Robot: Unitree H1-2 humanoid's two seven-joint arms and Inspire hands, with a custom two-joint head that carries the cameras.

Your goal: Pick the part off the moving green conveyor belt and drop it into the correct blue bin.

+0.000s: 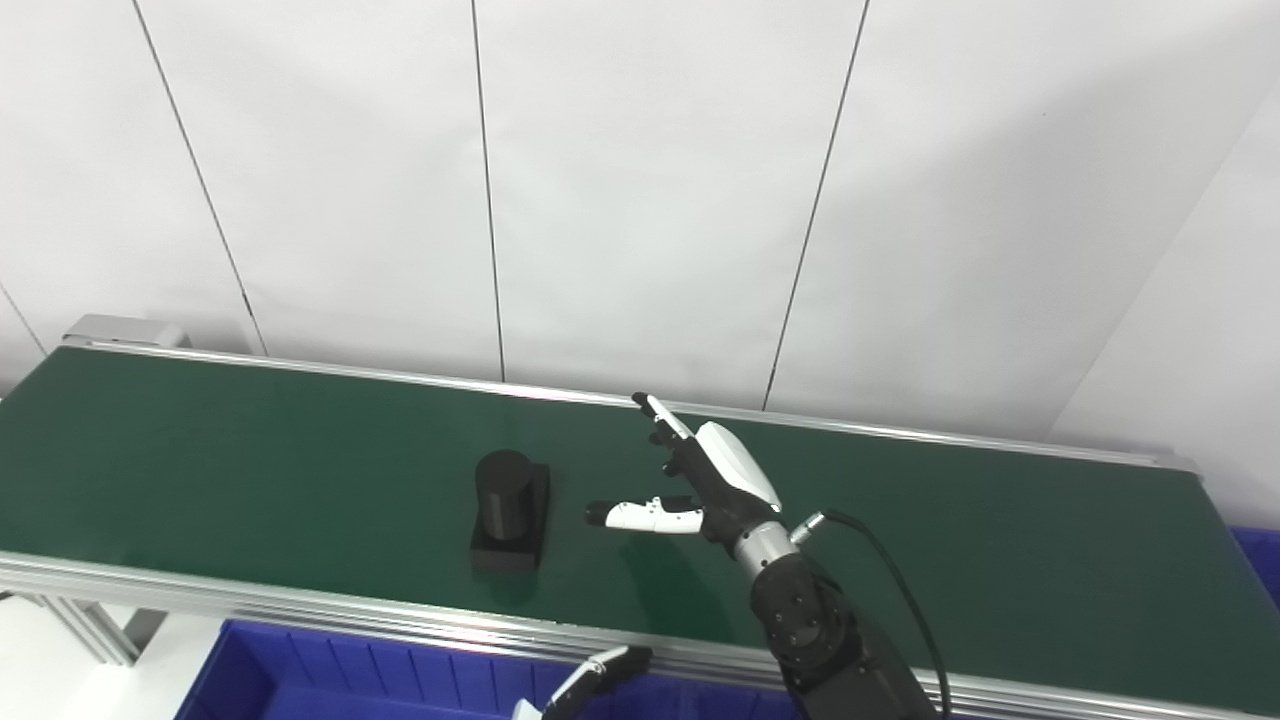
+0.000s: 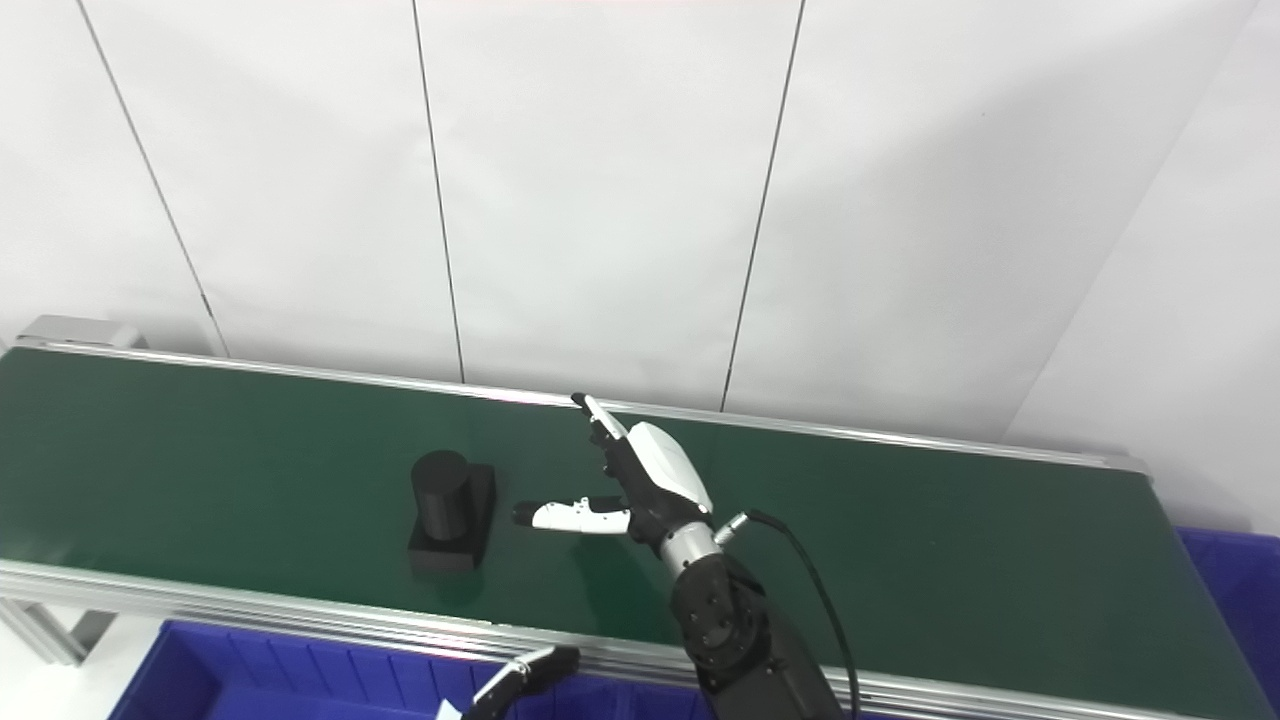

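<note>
A black part [image 1: 510, 510], a short cylinder standing on a flat rectangular base, rests upright on the green conveyor belt [image 1: 250, 450]. My right hand [image 1: 700, 480] hovers over the belt just to the part's right, open, with fingers stretched toward the far rail and the thumb pointing at the part; a small gap separates them. Only the fingertips of my left hand [image 1: 595, 675] show at the bottom edge, over the near blue bin [image 1: 330, 670]; its state is hidden.
Aluminium rails run along the belt's near edge [image 1: 300, 605] and far edge [image 1: 900, 432]. A second blue bin [image 1: 1262, 560] peeks out at the belt's right end. White wall panels stand behind the belt.
</note>
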